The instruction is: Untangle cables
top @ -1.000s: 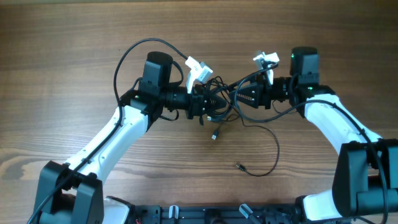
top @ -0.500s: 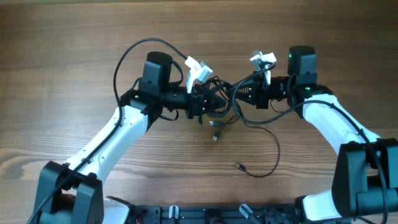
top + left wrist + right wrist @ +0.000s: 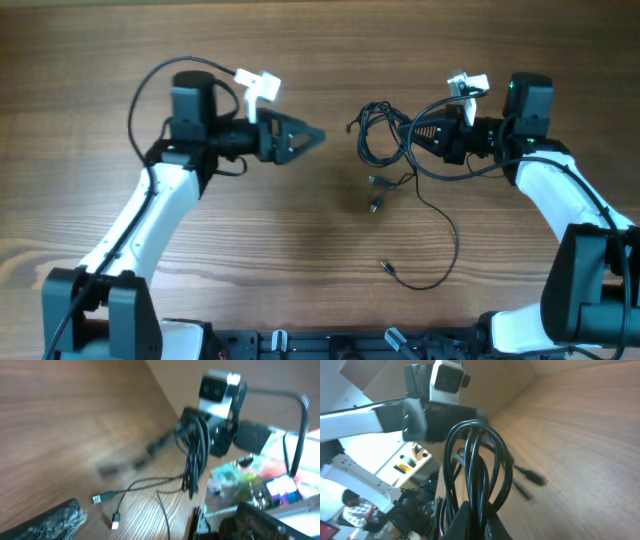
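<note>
Cables [image 3: 383,140]: black looped bundle, clamped in the closed right claw [image 3: 425,137], loose plug ends trailing on the wood-grain worktop [image 3: 300,60]. Left claw [image 3: 310,136]: spread open, empty, well apart from the bundle.

Your left hand [image 3: 312,136] has let go of the cables [image 3: 378,140], opened and drawn back to the left. Your right hand [image 3: 420,136] has closed on them and pulled them right, so the two hands are now well apart.

We saw the plugs [image 3: 532,478] of the cables [image 3: 479,477] as blurs in just the right wrist view, and the bottom edge cut off the right gripper [image 3: 474,522].
</note>
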